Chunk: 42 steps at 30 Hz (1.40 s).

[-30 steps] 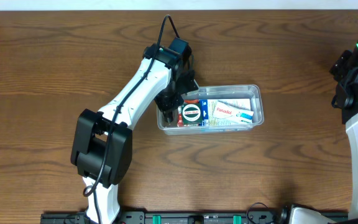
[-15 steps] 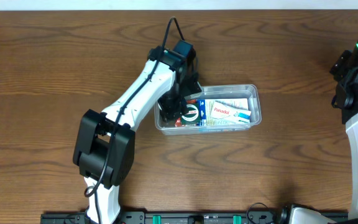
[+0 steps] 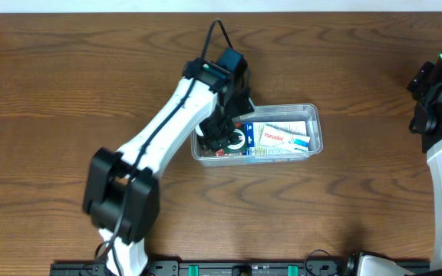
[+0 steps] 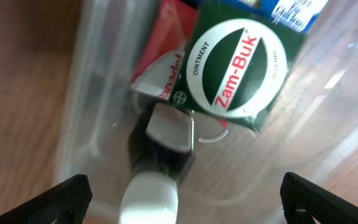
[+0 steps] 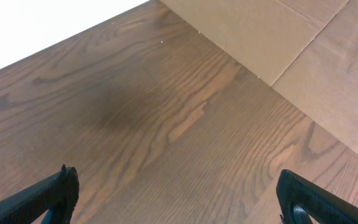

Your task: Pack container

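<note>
The clear plastic container [image 3: 318, 132] sits at mid table, holding a white Panadol box [image 3: 283, 138], a green Zam-Buk box [image 4: 238, 68] and a red box [image 4: 160, 71]. My left gripper [image 3: 221, 138] hangs over its left end, open, with both fingers wide apart. Beneath it, a small dark bottle with a white cap [image 4: 149, 194] lies loose against the container's wall [image 4: 82, 93]; neither finger touches it. At the table's far right, my right gripper [image 5: 182, 199] is open over bare wood, with nothing between its fingers.
Brown cardboard [image 5: 278, 37] lies beyond the table edge in the right wrist view. A black rail [image 3: 244, 268] runs along the front edge. The right arm [image 3: 440, 92] stands at the far right side.
My left gripper has opened and let go of the dark bottle, which now lies in the container's left end. The container shifted slightly left. The right arm has not moved.
</note>
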Each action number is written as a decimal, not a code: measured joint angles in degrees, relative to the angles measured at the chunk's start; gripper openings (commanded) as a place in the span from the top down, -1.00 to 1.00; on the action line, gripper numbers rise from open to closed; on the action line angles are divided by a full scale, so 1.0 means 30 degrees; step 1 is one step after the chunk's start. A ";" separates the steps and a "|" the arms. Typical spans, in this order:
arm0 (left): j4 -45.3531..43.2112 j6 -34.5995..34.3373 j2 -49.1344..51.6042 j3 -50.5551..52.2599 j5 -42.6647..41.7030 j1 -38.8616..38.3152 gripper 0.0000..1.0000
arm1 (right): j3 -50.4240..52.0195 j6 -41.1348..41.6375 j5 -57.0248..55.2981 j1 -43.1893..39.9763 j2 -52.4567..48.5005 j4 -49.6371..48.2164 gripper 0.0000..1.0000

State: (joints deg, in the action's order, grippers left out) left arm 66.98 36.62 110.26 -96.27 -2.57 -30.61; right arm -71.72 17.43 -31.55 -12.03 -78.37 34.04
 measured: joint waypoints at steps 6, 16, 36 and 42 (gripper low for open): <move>-0.0036 -0.1209 -0.3300 -0.0452 0.0000 0.0007 -0.96 | 0.0000 0.0000 0.0007 0.0000 0.0000 -0.0007 -0.99; -0.0270 -0.3009 -1.1351 -0.0721 0.0000 0.0313 -0.96 | 0.0000 0.0000 0.0007 0.0000 0.0000 0.0000 -0.98; 0.0087 -0.3708 -2.1908 -0.0947 0.0000 0.0328 -0.96 | 0.0000 0.0000 0.0007 0.0000 0.0000 -0.0007 -0.99; 0.3060 -0.3716 -2.3321 -0.0947 0.0000 0.1530 -0.96 | 0.0000 0.0000 0.0007 0.0000 0.0000 -0.0007 -0.98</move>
State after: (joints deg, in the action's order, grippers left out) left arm 76.16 25.47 40.29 -99.11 -2.57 -26.02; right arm -71.72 17.43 -31.53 -12.03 -78.37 34.02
